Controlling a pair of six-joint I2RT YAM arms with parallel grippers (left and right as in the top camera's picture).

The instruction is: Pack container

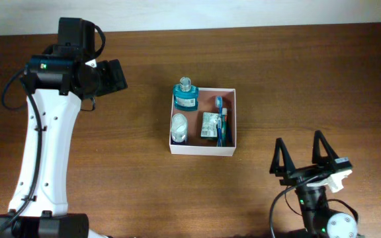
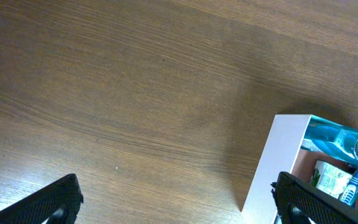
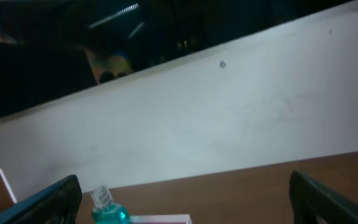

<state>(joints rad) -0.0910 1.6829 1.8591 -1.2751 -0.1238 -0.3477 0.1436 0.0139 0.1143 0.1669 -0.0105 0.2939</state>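
Observation:
The container [image 1: 200, 150], a shallow square box with white walls and a reddish-brown floor, sits mid-table. In it are a teal bottle [image 1: 185, 94] at the far left corner, a white round item [image 1: 178, 127], a green-and-white packet [image 1: 209, 125] and a blue toothbrush [image 1: 221, 122]. My left gripper [image 1: 119, 76] hangs open over bare wood to the box's left. In the left wrist view the left gripper [image 2: 176, 205] stands open with the container [image 2: 272, 162] and teal bottle [image 2: 334, 140] at lower right. My right gripper [image 1: 298, 137] is open near the front right, holding nothing.
The right wrist view has the right gripper [image 3: 185, 202] looking low across the table, with the teal bottle [image 3: 107, 211] at bottom left and a white wall [image 3: 229, 118] behind. The left arm's white link [image 1: 42, 145] stands over the table's left side.

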